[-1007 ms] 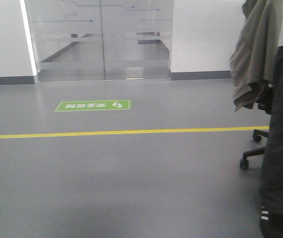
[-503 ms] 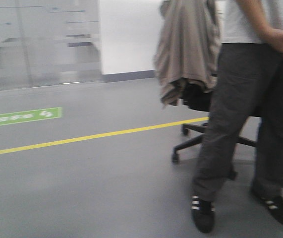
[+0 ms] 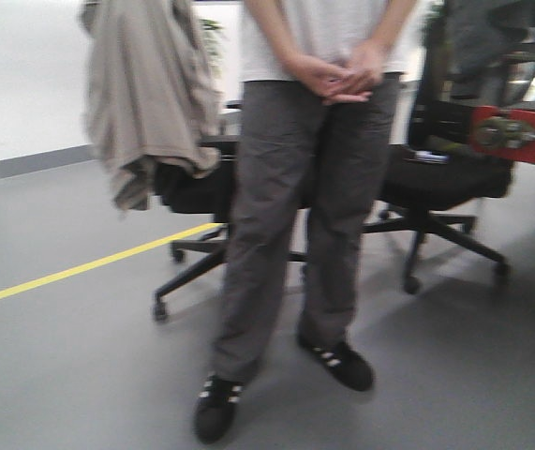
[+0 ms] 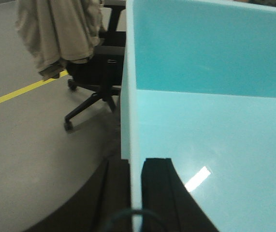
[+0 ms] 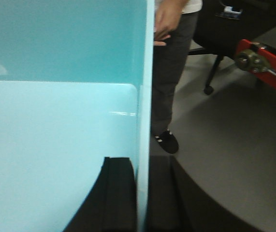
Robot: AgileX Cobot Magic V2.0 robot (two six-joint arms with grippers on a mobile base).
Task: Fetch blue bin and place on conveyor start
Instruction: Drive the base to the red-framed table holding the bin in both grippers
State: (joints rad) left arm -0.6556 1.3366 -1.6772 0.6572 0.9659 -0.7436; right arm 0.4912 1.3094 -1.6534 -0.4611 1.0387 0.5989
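Directly ahead, a grey-trousered person (image 3: 295,187) could be struck if the robot advances with the pale aqua-blue rectangular plastic bin (image 4: 215,121) pinched by left tool (image 4: 136,166) and right tool (image 5: 141,164).

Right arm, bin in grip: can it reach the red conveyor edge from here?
Probably not yet. The right gripper is clamped on the bin wall, and the red edge lies well off to the right, past the person.
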